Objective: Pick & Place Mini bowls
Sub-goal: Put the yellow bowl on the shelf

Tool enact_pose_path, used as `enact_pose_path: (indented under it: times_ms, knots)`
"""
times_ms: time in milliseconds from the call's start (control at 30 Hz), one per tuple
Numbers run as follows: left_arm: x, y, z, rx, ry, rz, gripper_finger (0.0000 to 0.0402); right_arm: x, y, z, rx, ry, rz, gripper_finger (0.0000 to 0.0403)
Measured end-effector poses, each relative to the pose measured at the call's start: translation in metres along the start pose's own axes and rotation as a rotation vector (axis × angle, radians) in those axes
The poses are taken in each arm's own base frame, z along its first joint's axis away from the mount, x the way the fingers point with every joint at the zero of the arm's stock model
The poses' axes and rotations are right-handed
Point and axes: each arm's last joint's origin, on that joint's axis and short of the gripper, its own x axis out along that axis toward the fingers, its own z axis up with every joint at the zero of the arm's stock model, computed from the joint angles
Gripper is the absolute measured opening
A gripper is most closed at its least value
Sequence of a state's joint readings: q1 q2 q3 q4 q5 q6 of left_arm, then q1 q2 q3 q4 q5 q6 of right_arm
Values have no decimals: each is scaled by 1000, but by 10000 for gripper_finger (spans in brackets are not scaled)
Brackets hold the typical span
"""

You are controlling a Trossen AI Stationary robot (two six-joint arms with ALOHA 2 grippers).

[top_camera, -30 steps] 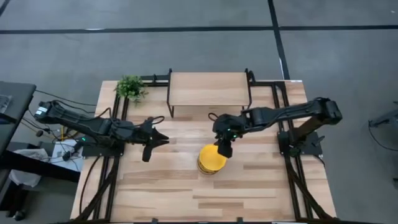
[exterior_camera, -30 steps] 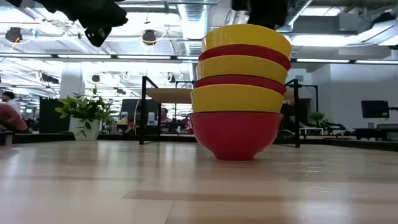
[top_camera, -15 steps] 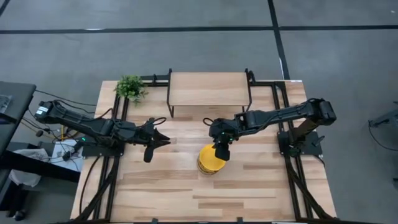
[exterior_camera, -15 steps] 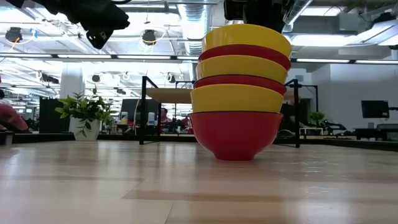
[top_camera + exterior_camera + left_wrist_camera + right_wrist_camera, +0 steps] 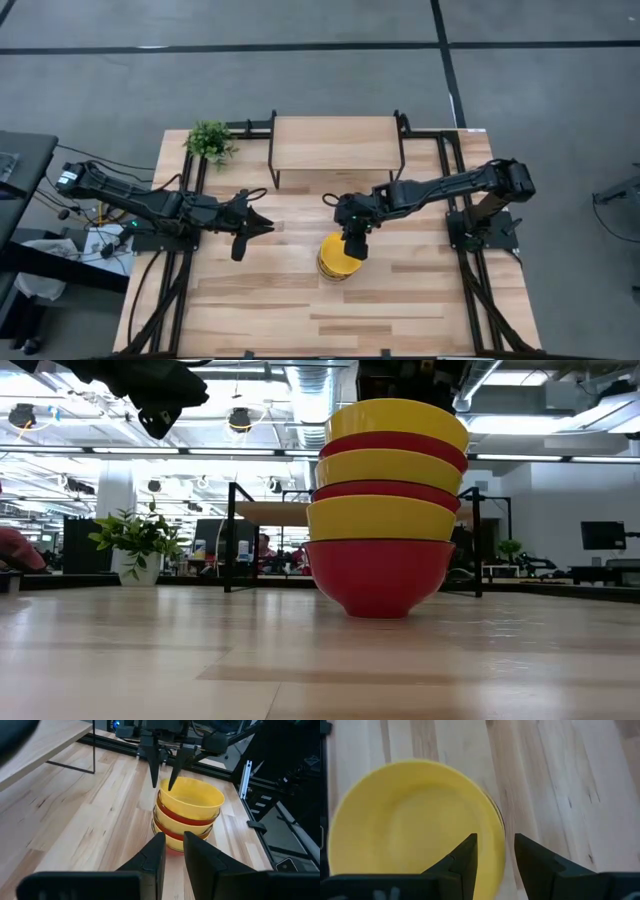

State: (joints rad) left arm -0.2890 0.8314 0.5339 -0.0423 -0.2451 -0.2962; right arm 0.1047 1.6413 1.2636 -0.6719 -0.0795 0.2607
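Observation:
A stack of mini bowls [image 5: 338, 262], yellow and red in turn, stands on its red bottom bowl [image 5: 378, 575] near the table's middle. The top bowl [image 5: 192, 797] is yellow. My right gripper [image 5: 495, 838] is open and points steeply down. Its fingers stand on either side of the top bowl's far rim [image 5: 501, 827], one over the hollow and one outside. I see no touch. My left gripper [image 5: 173, 839] hovers left of the stack and faces it, open by a narrow gap with nothing between its fingers.
A raised wooden shelf [image 5: 335, 143] on black legs stands at the table's far side, behind the stack. A small potted plant [image 5: 210, 140] sits at the far left corner. Black frame rails [image 5: 470, 270] run along both sides. Bare wood lies in front of the stack.
My right gripper has sunk toward the top bowl's rim and shifted a little toward the table's left edge, with its fingers still apart. The stack has kept its place.

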Motion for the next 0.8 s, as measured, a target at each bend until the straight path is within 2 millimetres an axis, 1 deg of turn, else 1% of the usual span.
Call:
enact_pose_path:
  times_ms: [633,700,800]
  knots:
    - [0,0,1,-1,-5,-2,67,0,0,0,1,0,-1,117]
    - [0,0,0,-1,-5,-2,67,0,0,0,1,0,-1,112]
    - [0,0,1,-1,-5,-2,67,0,0,0,0,0,-1,93]
